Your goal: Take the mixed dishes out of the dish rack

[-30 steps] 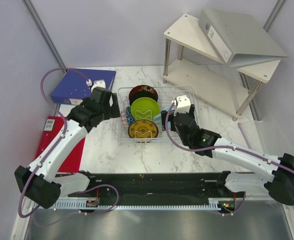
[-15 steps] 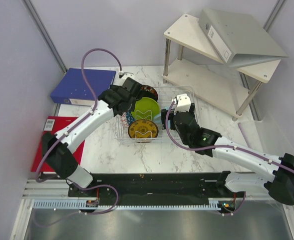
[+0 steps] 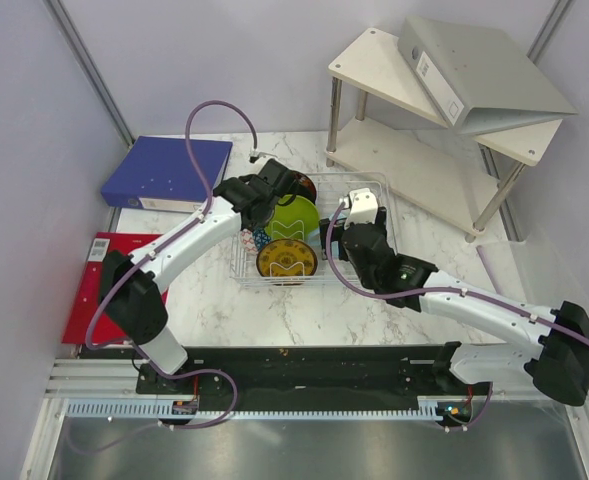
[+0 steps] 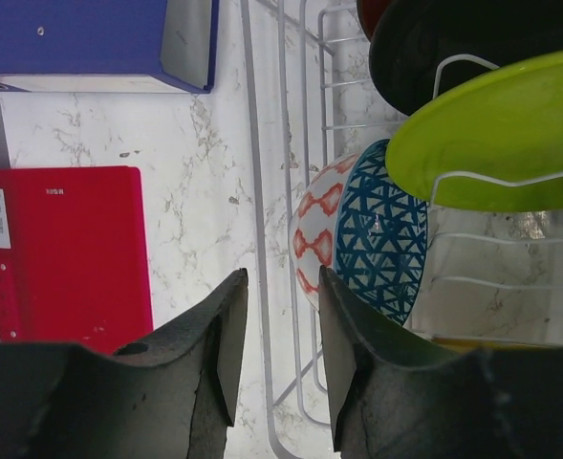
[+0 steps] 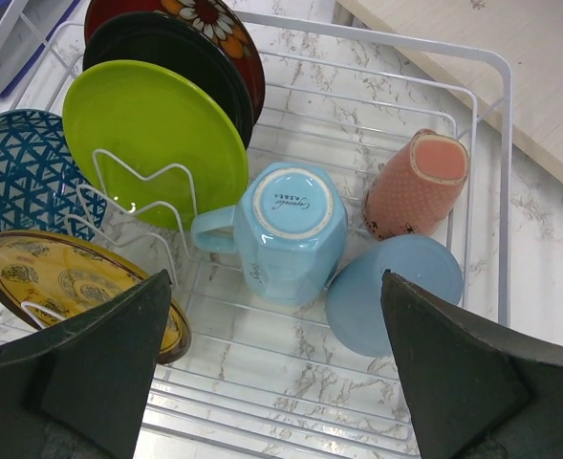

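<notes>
The left jaws stood narrow but apart, clamping nothing, over the left rim of the dish rack, beside the small blue patterned dish. The right jaws gaped wide above the light-blue mug, which lay right of the upright lime green plate. The rack sat mid-desk, with a blue binder at far left.

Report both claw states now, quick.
Left claw: partly open, narrow gap, holding nothing.
Right claw: wide open, empty, above the light-blue mug.
</notes>
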